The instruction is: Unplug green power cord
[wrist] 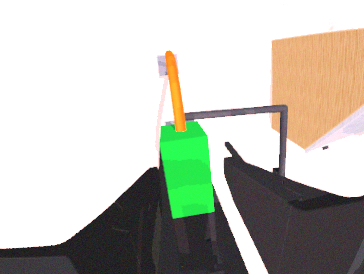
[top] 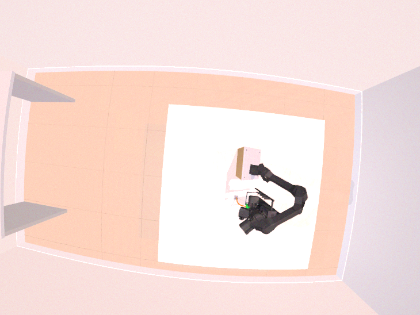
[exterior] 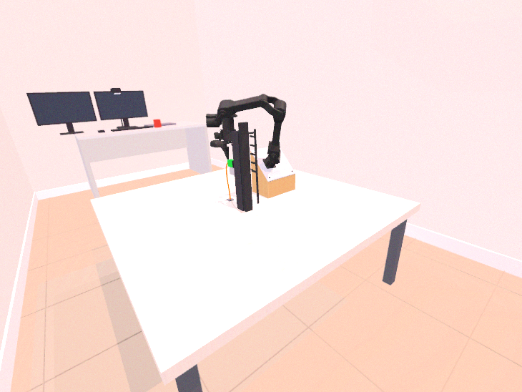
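Note:
The green plug [top: 247,207] [exterior: 229,162] [wrist: 187,170] sits against the side of the tall dark power strip [exterior: 242,168], which stands upright on the white table [exterior: 252,261]. Its orange cord [exterior: 227,181] [wrist: 176,95] runs down to a small grey anchor [wrist: 161,64] on the table. My gripper [exterior: 226,151] [wrist: 191,169] points down from above with a finger on each side of the plug. The fingers are partly apart, and a strip of white shows between the plug and the right-hand dark side. I do not see them clamped on the plug.
A thin black ladder-like rack [exterior: 254,168] stands just behind the strip. The wooden box [exterior: 278,185] [top: 240,162] [wrist: 319,88] that carries the arm's base is beyond it. A desk with two monitors [exterior: 88,107] stands off the table at the back left.

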